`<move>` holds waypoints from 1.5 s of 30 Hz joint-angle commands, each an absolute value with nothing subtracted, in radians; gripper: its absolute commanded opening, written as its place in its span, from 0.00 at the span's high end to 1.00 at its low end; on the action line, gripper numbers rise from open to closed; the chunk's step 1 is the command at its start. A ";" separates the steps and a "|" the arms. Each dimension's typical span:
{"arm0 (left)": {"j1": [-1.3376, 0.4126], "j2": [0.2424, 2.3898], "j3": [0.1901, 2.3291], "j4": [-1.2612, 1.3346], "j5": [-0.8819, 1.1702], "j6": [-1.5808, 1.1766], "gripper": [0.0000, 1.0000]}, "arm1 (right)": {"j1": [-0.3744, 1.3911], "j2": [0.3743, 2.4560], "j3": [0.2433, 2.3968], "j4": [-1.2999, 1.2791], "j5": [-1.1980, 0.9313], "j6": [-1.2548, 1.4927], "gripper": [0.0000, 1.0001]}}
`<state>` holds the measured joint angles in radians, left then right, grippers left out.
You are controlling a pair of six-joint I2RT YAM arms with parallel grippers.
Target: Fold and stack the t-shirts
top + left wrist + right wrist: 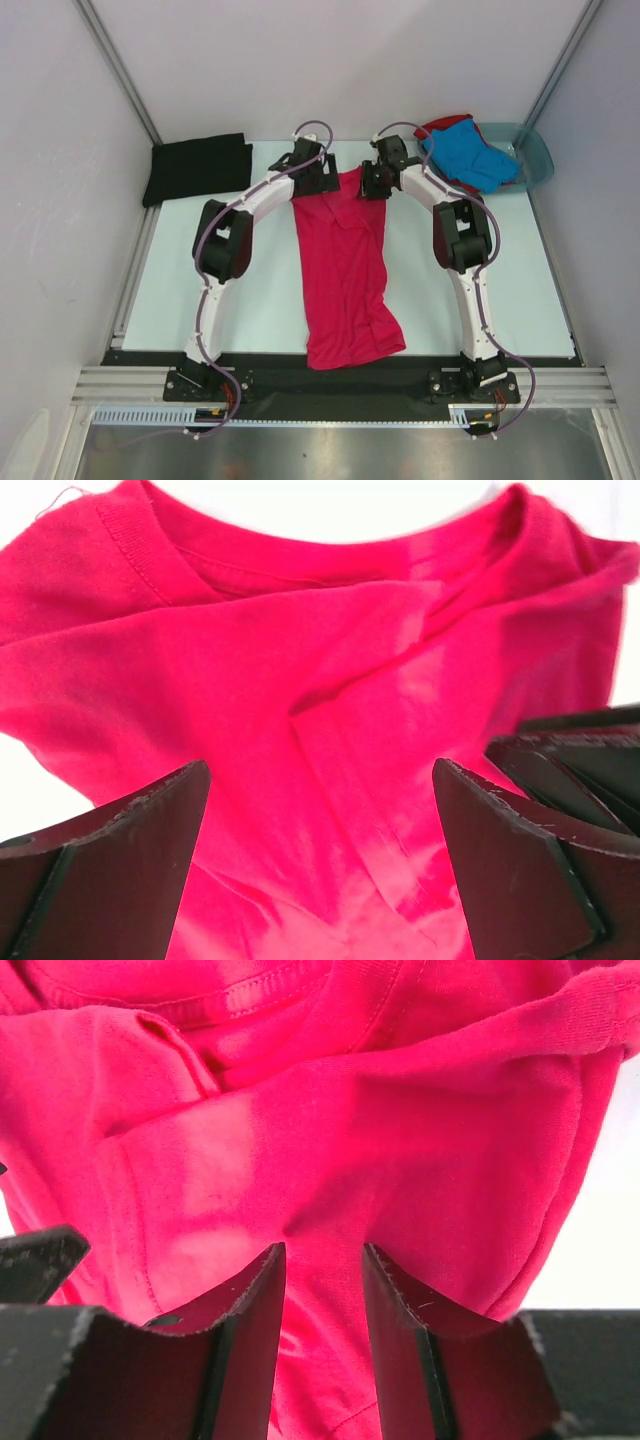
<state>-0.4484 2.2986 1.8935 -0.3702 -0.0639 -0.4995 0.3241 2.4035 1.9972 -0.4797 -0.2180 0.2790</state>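
My left gripper [320,780] stands with fingers wide apart over the collar end of the pink t-shirt [345,270]. My right gripper [322,1255] is part open over it there. The shirt lies lengthwise down the table [260,290]. The black t-shirt [197,168] lies folded at far left, and the blue t-shirt [470,155] lies in the basin [535,150].
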 commanded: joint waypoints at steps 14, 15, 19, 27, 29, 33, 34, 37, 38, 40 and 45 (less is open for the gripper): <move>-0.422 2.583 2.279 -0.536 0.158 -0.514 0.00 | 0.333 2.418 2.080 -0.604 -0.158 0.264 0.58; -0.422 2.594 2.287 -0.517 0.173 -0.517 0.00 | 0.331 2.415 2.079 -0.606 -0.156 0.265 0.58; -0.422 2.687 2.428 -0.533 0.230 -0.525 0.00 | 0.331 2.411 2.082 -0.612 -0.163 0.267 0.58; -0.408 2.769 2.513 -0.500 0.275 -0.531 0.00 | 0.327 2.462 2.144 -0.629 -0.153 0.268 0.58; -0.400 2.772 2.519 -0.495 0.270 -0.529 0.00 | 0.324 2.485 2.177 -0.630 -0.153 0.271 0.57; -0.364 2.778 2.555 -0.462 0.276 -0.532 0.00 | 0.311 2.562 2.296 -0.666 -0.124 0.279 0.57; -0.357 2.778 2.562 -0.459 0.278 -0.531 0.00 | 0.307 2.591 2.325 -0.672 -0.124 0.285 0.57; -0.342 2.781 2.571 -0.446 0.288 -0.522 0.00 | 0.287 2.653 2.416 -0.687 -0.118 0.316 0.56; -0.341 2.783 2.571 -0.443 0.294 -0.525 0.00 | 0.282 2.664 2.454 -0.693 -0.118 0.327 0.56; -0.334 2.787 2.568 -0.417 0.314 -0.525 0.00 | 0.275 2.680 2.470 -0.684 -0.115 0.333 0.55; -0.328 2.803 2.576 -0.336 0.356 -0.563 0.00 | 0.259 2.706 2.493 -0.638 -0.117 0.331 0.54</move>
